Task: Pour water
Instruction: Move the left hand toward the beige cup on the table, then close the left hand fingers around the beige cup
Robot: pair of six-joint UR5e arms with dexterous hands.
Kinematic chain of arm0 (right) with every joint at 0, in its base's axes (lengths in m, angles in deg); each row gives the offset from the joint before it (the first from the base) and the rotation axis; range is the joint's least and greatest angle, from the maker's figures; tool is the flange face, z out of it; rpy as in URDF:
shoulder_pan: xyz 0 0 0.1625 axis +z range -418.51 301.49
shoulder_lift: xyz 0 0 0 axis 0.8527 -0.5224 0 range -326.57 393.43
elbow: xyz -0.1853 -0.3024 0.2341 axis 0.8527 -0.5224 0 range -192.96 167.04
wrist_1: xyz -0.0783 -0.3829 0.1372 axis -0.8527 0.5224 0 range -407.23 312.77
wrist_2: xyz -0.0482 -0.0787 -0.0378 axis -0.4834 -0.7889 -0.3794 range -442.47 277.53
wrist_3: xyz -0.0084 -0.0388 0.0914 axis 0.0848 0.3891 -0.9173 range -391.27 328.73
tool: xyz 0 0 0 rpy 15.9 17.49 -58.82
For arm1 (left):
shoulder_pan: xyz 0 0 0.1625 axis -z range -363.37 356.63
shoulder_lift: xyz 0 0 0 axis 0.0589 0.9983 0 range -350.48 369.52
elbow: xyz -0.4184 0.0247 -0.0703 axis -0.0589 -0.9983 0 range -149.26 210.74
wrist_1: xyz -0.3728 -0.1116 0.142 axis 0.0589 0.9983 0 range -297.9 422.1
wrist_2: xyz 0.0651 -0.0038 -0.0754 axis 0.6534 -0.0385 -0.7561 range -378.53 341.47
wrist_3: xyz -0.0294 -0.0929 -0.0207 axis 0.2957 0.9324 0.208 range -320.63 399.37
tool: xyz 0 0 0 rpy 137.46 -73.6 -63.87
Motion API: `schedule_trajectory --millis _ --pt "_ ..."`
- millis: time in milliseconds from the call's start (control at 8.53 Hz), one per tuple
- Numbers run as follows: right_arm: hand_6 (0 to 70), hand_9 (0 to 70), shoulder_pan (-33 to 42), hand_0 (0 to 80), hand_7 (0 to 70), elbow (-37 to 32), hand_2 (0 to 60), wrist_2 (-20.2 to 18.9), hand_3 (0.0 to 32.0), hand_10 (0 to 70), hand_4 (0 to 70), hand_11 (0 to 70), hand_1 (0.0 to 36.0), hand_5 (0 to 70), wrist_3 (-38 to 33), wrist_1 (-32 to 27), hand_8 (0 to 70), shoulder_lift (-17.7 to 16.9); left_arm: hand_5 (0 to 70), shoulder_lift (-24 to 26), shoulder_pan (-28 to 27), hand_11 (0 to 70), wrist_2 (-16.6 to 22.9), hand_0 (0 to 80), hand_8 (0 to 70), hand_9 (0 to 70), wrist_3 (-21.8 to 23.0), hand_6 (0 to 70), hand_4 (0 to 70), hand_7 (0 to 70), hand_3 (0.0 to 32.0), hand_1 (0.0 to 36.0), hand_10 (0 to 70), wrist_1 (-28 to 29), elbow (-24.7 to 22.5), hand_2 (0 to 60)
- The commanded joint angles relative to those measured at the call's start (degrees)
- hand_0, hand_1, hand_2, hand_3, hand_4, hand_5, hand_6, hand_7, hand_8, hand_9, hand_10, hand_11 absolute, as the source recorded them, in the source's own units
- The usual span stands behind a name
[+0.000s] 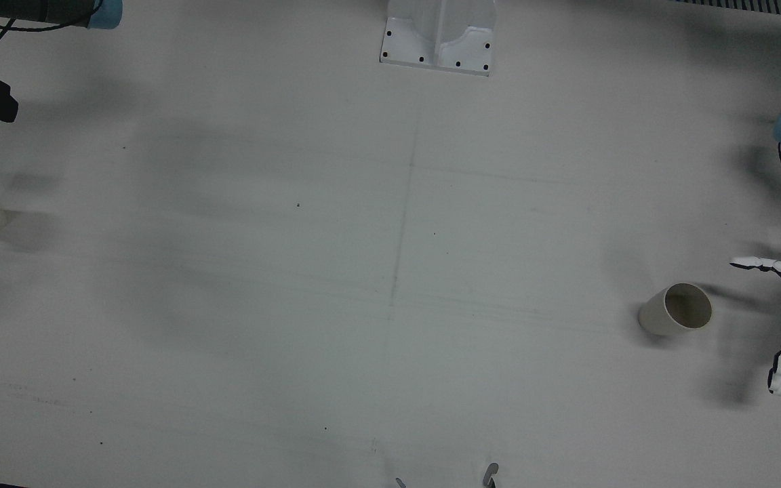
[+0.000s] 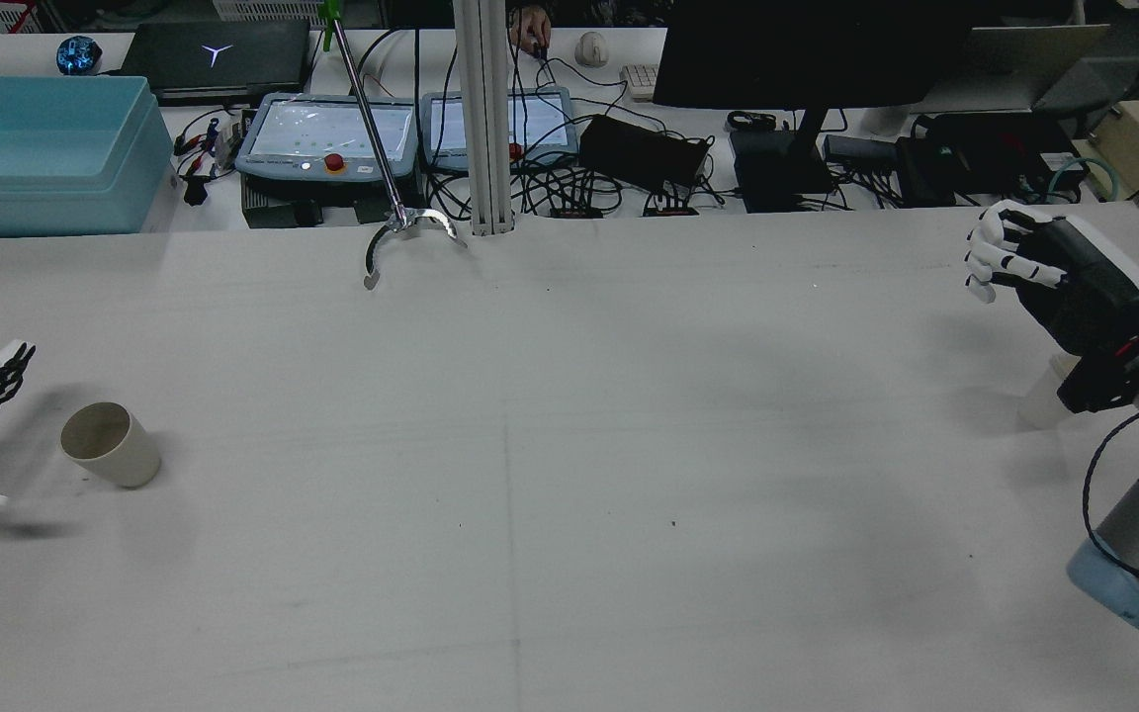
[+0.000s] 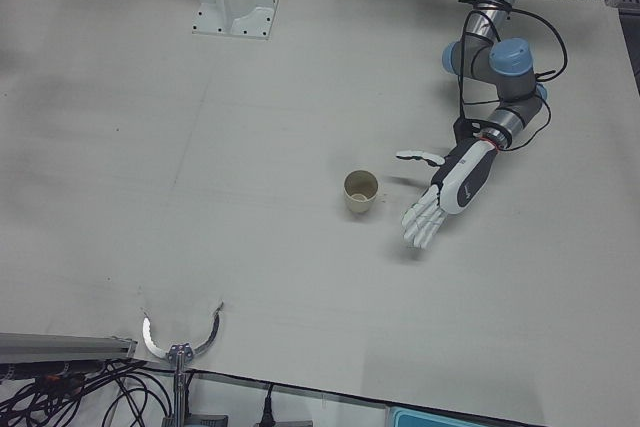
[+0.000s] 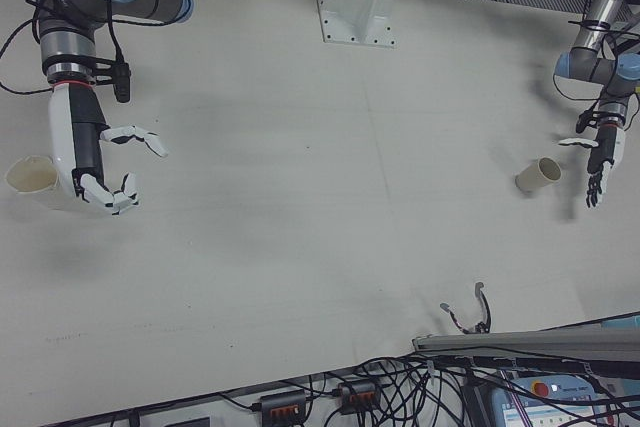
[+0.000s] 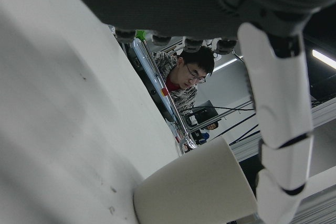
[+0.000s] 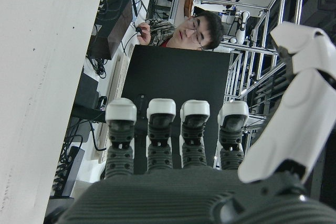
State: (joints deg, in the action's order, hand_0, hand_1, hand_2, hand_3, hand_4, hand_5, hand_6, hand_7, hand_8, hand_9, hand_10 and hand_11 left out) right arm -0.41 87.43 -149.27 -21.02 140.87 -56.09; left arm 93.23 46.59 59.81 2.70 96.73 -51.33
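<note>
The table [image 1: 390, 285], a wide pale surface, is seen largely bare. The approach step is judged to be in hand; nothing is yet grasped.

The left hand [image 3: 445, 195] is held spread wide, empty, just beside the paper cup [image 3: 360, 191] and not touching it. This cup stands upright at the far left of the rear view, mouth open; whether it holds water cannot be told.

The right hand [image 4: 100, 162] is partly curled, fingers apart, closed on nothing. A second cup [image 4: 30, 179] is seen close beside it at the opposite table edge; contact cannot be confirmed.

The next move is judged to call for the left hand to be closed round the cup wall, without tipping it, and the cups brought together, being well apart now.

A grabber tool [image 2: 401, 232] lies at the far edge, clear of both hands. Nothing is found in the way.
</note>
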Motion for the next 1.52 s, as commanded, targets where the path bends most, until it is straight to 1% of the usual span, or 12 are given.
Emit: schedule_trajectory --millis 0,117,234,352,469,703,1172,1290,1407 --pt "49.6 67.2 0.2 45.7 68.3 -0.2 32.2 0.0 0.0 51.1 26.2 70.0 8.4 70.0 -0.2 -0.7 50.2 -0.3 0.0 0.0 -3.4 2.0 -3.0 52.1 0.0 0.0 0.1 0.0 6.4 3.4 10.8 19.0 0.0 -0.6 0.4 13.4" --pt "49.6 67.5 0.3 45.6 68.1 -0.1 32.0 0.1 0.0 52.1 25.5 70.0 8.4 70.0 -0.3 -0.9 50.4 -0.3 0.0 0.1 -3.5 1.9 -2.9 51.8 0.0 0.0 -0.1 0.0 6.5 3.3 10.6 18.6 0.0 -1.0 0.6 13.1" --pt "51.4 69.9 0.2 45.8 70.0 -0.1 31.9 0.0 0.0 55.7 25.8 70.0 8.4 70.0 -0.3 -0.9 52.2 -0.3 0.0 0.3 -3.5 1.6 -3.1 51.4 0.0 0.0 -0.1 0.0 7.2 3.4 9.8 18.3 0.0 -1.0 1.1 13.6" --pt "51.7 70.0 0.3 45.8 70.0 0.0 32.2 0.0 0.0 56.9 25.5 70.0 8.5 70.0 -0.3 -0.9 52.7 -0.3 0.0 0.2 -3.4 1.3 -3.5 50.5 0.0 0.0 0.2 0.0 6.9 3.6 10.0 17.5 0.0 -0.4 1.7 13.7" --pt "51.4 70.0 0.3 46.0 70.0 0.1 31.8 0.1 0.0 56.8 25.2 70.0 8.6 70.0 -0.4 -0.9 52.5 -0.3 0.0 0.1 -3.3 0.8 -3.6 50.9 0.0 0.0 0.8 0.0 5.9 3.4 11.4 17.9 0.0 -0.5 1.7 13.3" --pt "50.7 69.4 0.3 46.0 69.4 0.2 31.3 0.1 0.0 56.3 24.5 70.0 8.7 70.0 -0.5 -1.0 51.8 -1.1 0.0 0.1 -3.4 0.6 -3.6 51.3 0.0 0.0 0.8 0.0 6.2 3.7 11.0 18.1 0.0 -0.6 1.7 12.5" --pt "49.1 68.1 0.3 46.1 67.1 0.3 30.4 0.1 0.0 55.9 22.9 70.0 9.1 70.0 -0.5 -1.0 50.6 -1.2 0.0 0.2 -3.5 0.2 -3.8 50.7 0.0 0.0 0.2 0.0 6.1 3.6 11.0 17.3 0.0 -0.6 2.0 11.8" --pt "48.7 67.7 0.3 46.1 66.8 0.3 29.5 0.0 0.0 55.6 22.3 70.0 8.9 70.0 -0.5 -1.0 50.3 -1.2 0.0 0.3 -3.5 0.2 -4.5 50.6 0.0 0.0 0.1 0.0 5.7 3.7 11.2 17.3 0.0 -0.8 2.0 12.4" --pt "48.5 67.4 0.3 45.9 66.5 0.4 29.3 0.1 0.0 55.5 22.2 70.0 8.5 70.0 -0.5 -1.0 50.0 -1.2 0.0 0.3 -4.2 0.6 -4.8 50.4 0.0 0.0 0.1 0.0 4.6 3.7 12.4 17.3 0.0 -0.8 1.7 12.2"
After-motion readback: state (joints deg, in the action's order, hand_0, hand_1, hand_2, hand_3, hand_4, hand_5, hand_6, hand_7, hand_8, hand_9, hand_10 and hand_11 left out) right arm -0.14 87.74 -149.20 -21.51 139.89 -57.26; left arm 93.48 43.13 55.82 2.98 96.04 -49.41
